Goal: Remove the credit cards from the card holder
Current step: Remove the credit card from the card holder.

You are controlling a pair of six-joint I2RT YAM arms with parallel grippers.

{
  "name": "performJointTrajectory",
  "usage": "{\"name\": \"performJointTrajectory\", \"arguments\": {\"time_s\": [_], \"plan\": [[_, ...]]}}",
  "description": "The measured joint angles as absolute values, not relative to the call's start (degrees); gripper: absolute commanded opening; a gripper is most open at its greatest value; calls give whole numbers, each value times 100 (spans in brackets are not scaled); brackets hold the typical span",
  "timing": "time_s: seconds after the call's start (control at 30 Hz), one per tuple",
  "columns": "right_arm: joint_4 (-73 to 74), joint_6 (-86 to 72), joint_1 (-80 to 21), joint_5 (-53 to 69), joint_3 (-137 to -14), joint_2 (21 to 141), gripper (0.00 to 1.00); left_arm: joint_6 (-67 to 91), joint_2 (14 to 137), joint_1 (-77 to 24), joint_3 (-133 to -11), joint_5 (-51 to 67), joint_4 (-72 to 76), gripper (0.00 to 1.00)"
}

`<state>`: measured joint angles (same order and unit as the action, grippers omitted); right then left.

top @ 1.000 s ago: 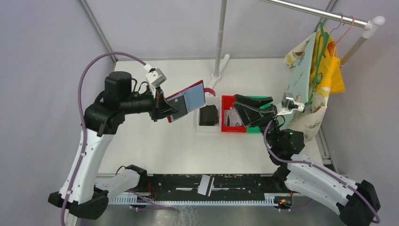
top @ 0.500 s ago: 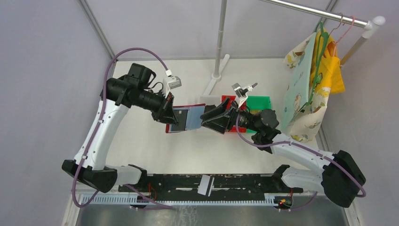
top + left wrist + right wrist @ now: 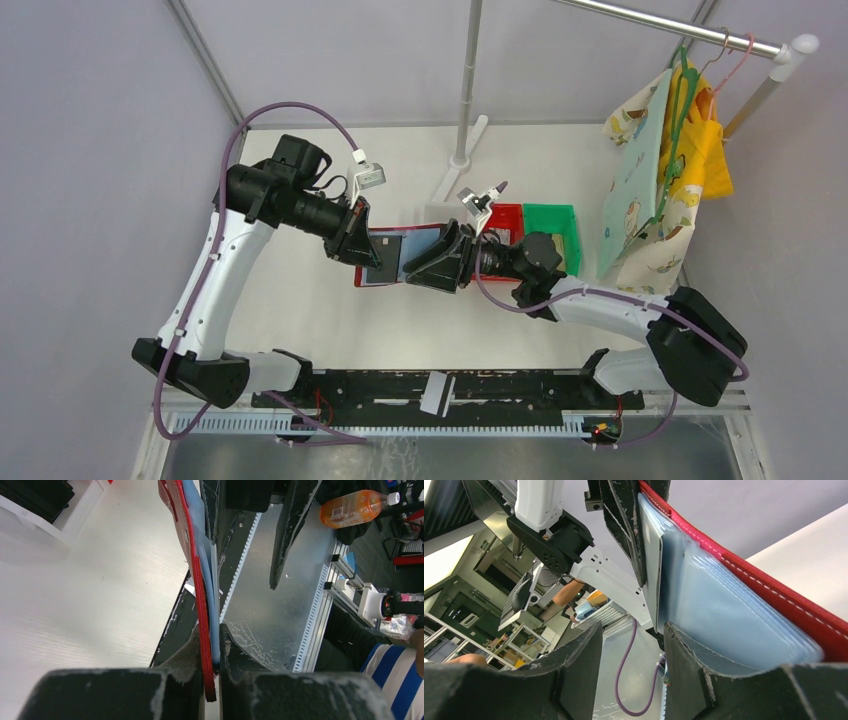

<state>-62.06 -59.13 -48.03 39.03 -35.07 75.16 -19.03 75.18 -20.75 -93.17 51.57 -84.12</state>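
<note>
**Red card holder clamped in the left claw, right claw open at its pockets**

A white table (image 3: pixel 330 320) walled by pale grey panels carries a red bin (image 3: pixel 508 214) and a green bin (image 3: pixel 552 220) at its right rear. A clothes rail (image 3: pixel 680 30) with hanging garments (image 3: pixel 655 180) stands beyond them.

Above the middle of the table, clear of the surface, the card holder (image 3: pixel 395 245) hangs between the two arms, opened out, with its grey-blue inside facing up.

The left gripper (image 3: pixel 214 667) is closed tight on the card holder's near edge. From the left wrist the red cover and the blue pockets show edge-on, squeezed between the two fingers.

The right gripper (image 3: pixel 631 650) meets the card holder from the opposite side with its jaws apart and nothing between them. One finger lies against the blue pockets and the other stands off in the air.

A thin grey card (image 3: pixel 652 560) sits in a pocket, its long edge just beside the gap between those jaws.
</note>
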Motion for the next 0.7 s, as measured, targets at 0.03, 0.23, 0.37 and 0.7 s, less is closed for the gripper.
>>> {"name": "performJointTrajectory", "arguments": {"time_s": [0.03, 0.23, 0.37, 0.7], "plan": [[-6226, -5920, -4831, 3903, -3535, 7579, 53, -1903, 7518, -2075, -9317, 5164, -8414, 2], [-6440, -6007, -4908, 3900, -3844, 7883, 51, -1903, 7518, -2075, -9317, 5203, -8416, 2], [-6606, -6051, -4915, 3900, -4029, 8016, 48, -1903, 7518, -2075, -9317, 5273, -8416, 3], [-7426, -6414, -5011, 3756, -4117, 8530, 15, -1905, 7483, -2075, -9317, 5330, -8514, 23]]}}
